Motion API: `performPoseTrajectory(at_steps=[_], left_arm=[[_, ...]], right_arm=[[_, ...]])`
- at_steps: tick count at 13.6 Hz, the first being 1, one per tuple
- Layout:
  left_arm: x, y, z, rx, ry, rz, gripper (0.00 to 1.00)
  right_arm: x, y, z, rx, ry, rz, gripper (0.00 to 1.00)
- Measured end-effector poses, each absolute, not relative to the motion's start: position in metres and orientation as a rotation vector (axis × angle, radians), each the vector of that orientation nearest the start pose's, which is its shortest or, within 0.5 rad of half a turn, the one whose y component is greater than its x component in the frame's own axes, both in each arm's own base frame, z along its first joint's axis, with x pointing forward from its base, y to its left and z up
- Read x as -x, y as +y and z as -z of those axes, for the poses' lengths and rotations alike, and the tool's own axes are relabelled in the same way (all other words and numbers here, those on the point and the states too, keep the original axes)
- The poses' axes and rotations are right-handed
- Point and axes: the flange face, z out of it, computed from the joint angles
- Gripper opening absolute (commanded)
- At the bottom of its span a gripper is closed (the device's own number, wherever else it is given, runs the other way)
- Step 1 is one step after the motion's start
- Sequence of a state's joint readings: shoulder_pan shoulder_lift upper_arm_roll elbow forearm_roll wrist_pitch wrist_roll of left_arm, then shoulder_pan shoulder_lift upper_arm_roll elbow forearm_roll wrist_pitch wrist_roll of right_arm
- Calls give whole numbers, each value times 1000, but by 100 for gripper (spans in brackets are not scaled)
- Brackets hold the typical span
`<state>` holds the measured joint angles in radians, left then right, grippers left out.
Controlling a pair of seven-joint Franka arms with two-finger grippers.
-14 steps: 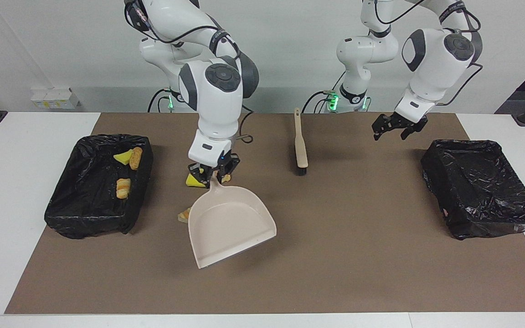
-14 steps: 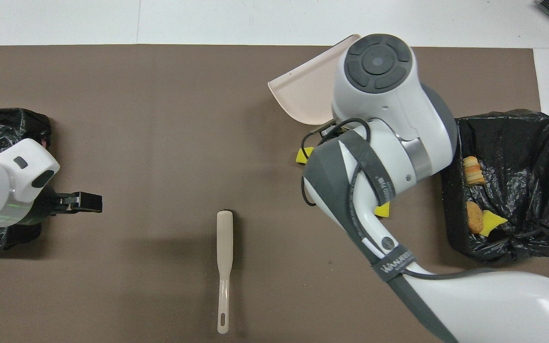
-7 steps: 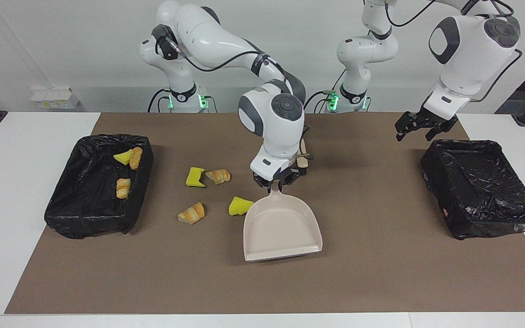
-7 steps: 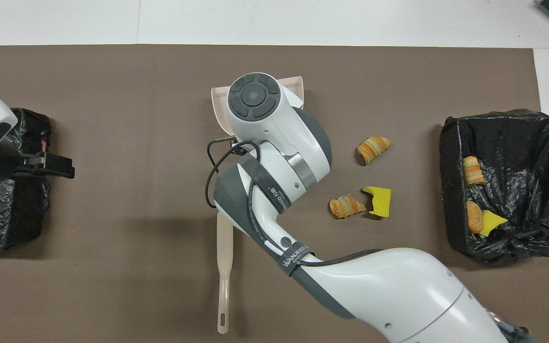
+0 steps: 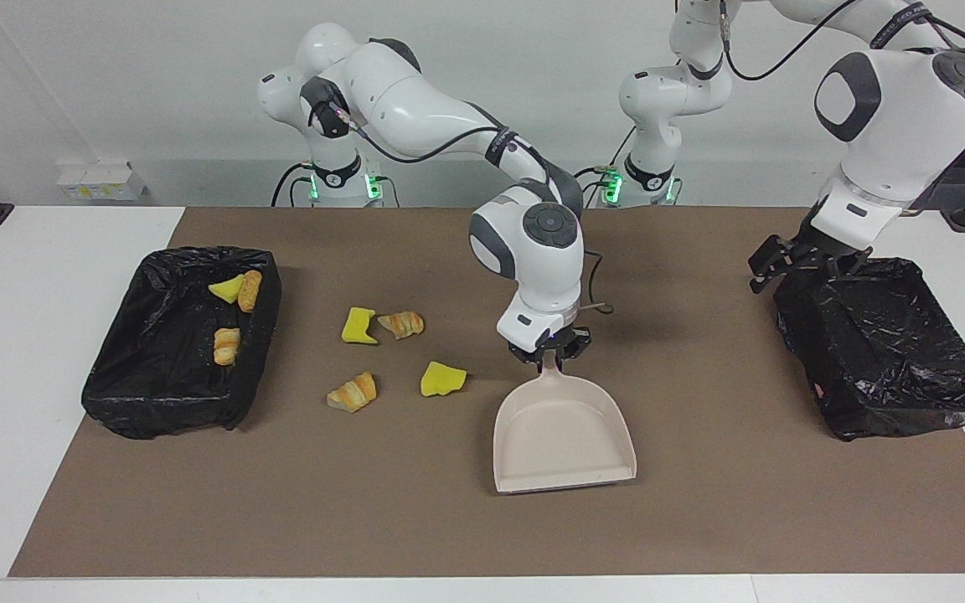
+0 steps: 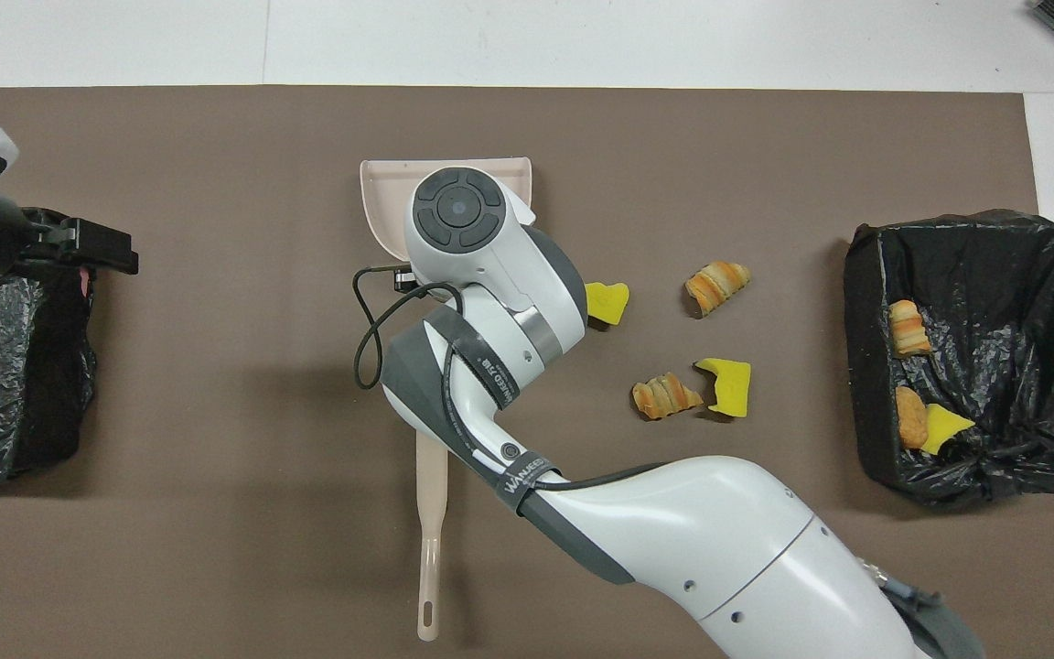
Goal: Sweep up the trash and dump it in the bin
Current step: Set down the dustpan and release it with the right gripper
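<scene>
My right gripper is shut on the handle of the beige dustpan at the middle of the mat, pan mouth pointing away from the robots. The right arm covers most of the dustpan in the overhead view. Trash lies on the mat between dustpan and bin: yellow chunk, bread piece, yellow chunk and bread piece. The black-lined bin at the right arm's end holds three more pieces. My left gripper hangs open and empty over the other bin's edge.
A second black-lined bin stands at the left arm's end. A beige brush lies on the mat nearer to the robots than the dustpan, partly under the right arm; the facing view hides it. A brown mat covers the table.
The right arm has carried the dustpan from beside the bin, past the loose trash, to the middle of the mat. The left gripper has moved outward and up to its own bin's edge.
</scene>
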<state>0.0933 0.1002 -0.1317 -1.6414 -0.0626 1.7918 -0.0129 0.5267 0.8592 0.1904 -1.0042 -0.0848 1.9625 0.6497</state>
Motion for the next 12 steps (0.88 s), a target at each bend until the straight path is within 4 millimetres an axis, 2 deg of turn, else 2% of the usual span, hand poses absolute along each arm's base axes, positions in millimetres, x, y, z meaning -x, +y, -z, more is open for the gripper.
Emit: performPoseTrajectory(at_steps=[4,5,7,12], left_arm=[[-605,-26,-556,3219,22,97,100],[-605,-26,-557,3219,23,101,100],[-605,-26,-557,3219,23,101,100],[-605,-26,-557,3219,24,101,100]], right_arm=[[-610,496,-354,2991,27,59,0],[-605,503,-356,2984,37,52,7],[-603,506,-359,2972,46,43,15],[-616,491,-361,2969,84,52,45]])
